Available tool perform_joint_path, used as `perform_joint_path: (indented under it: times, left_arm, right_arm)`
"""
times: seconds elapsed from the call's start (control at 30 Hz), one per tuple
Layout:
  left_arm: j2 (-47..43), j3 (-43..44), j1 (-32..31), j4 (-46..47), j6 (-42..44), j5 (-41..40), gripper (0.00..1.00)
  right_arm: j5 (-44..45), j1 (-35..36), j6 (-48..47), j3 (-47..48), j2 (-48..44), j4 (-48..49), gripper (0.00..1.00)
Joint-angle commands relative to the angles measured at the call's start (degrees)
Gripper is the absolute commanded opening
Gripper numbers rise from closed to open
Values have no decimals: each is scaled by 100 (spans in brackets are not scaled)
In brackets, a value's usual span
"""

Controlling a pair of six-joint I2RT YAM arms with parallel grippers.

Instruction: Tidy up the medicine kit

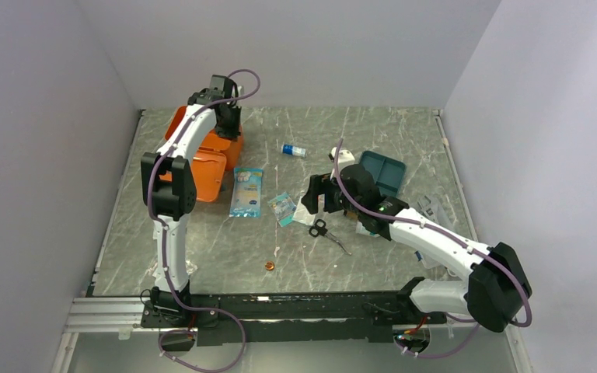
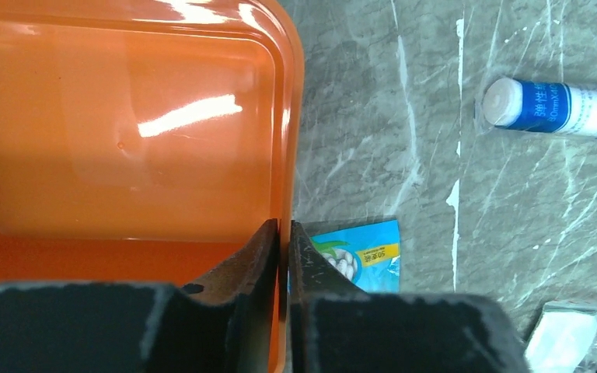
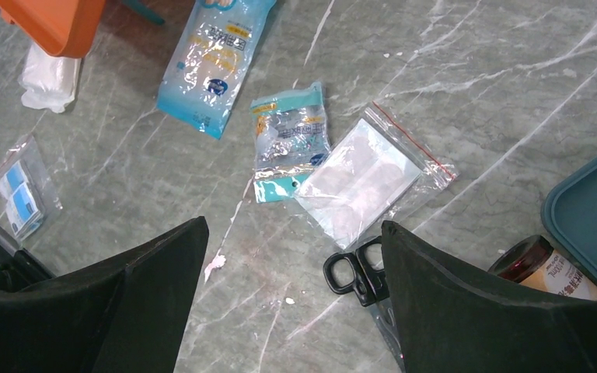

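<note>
The orange medicine kit (image 1: 210, 167) lies open at the back left of the table, and its glossy inside (image 2: 124, 116) fills the left half of the left wrist view. My left gripper (image 1: 229, 132) (image 2: 283, 229) is shut on the kit's right rim, one finger inside and one outside. My right gripper (image 1: 315, 194) (image 3: 294, 233) hovers open over the middle of the table, nothing between its fingers. Black-handled scissors (image 3: 355, 270) lie just beside its right finger.
A blue packet (image 1: 246, 191) (image 2: 357, 256) lies right of the kit. A small teal packet (image 3: 289, 140) and a clear zip bag (image 3: 361, 183) lie mid-table. A blue-and-white bottle (image 2: 556, 107) lies farther back. A teal tray (image 1: 382, 171) and a brown bottle (image 3: 540, 264) are at right.
</note>
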Motion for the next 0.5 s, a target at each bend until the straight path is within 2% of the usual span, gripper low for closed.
perform_joint_path:
  times: [0.0,0.07,0.27,0.47]
  left_arm:
    - [-113,-22,-12,33,236,-106,9]
    - [-162,-51,-11,30,280,-106,0]
    - [-390,-263,-36,139,497,-324,0]
    - [-1024,-1046,-189,510,1094,-472,0]
  right_arm:
    - [37,40,93,-41,-222,47,84]
    - [37,56,108,-52,-259,29,84]
    - [37,82,113,-88,-381,-60,84]
    - [34,92,95,-98,-489,-107,84]
